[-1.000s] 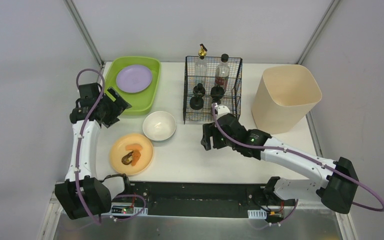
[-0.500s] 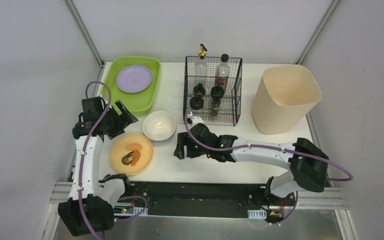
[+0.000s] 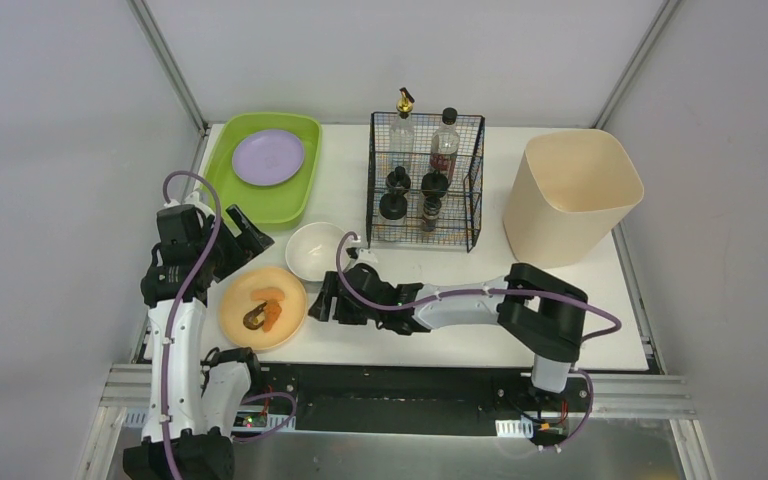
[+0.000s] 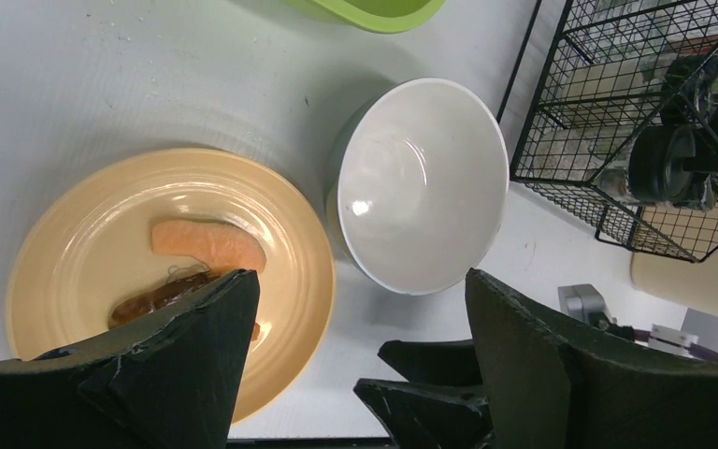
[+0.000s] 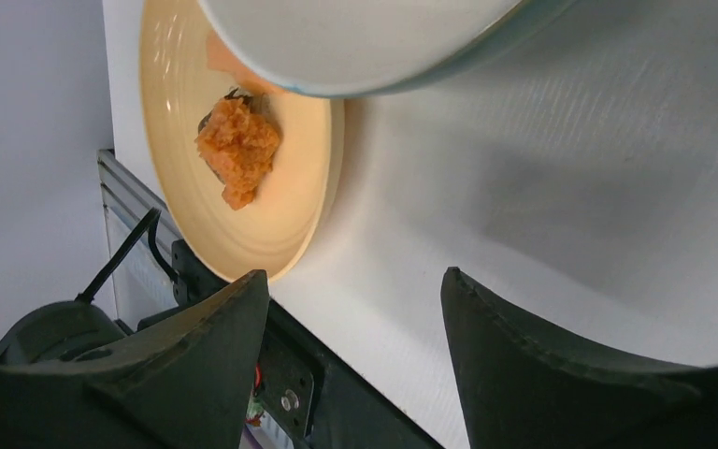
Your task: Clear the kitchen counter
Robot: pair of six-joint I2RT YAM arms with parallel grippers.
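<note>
Hovering over the far-left rim of the yellow plate (image 3: 235, 318), the left gripper (image 3: 248, 235) has its jaws spread with nothing between them. Its arm rises steeply from the base at the near-left corner and bends forward at the wrist. In its wrist view I see the white bowl (image 4: 421, 182) just beside the plate.

The right gripper (image 3: 322, 306) is likewise spread and holds nothing. It lies low in front of the bowl, next to the plate's right rim. Its arm folds at the elbow and stretches leftward close above the kitchen counter (image 3: 460, 268).

The food scraps (image 3: 265, 310), orange and brown, rest on the plate. The counter fills the middle of the scene, with the rail (image 3: 390, 395) along its near edge. At the back stand the green tray (image 3: 300, 195) holding a purple plate (image 3: 268, 157), the black wire basket (image 3: 472, 180) with bottles (image 3: 445, 150), and a beige bin (image 3: 560, 235). Grey walls enclose the cell. I cannot read the bottle labels, which are too small.
</note>
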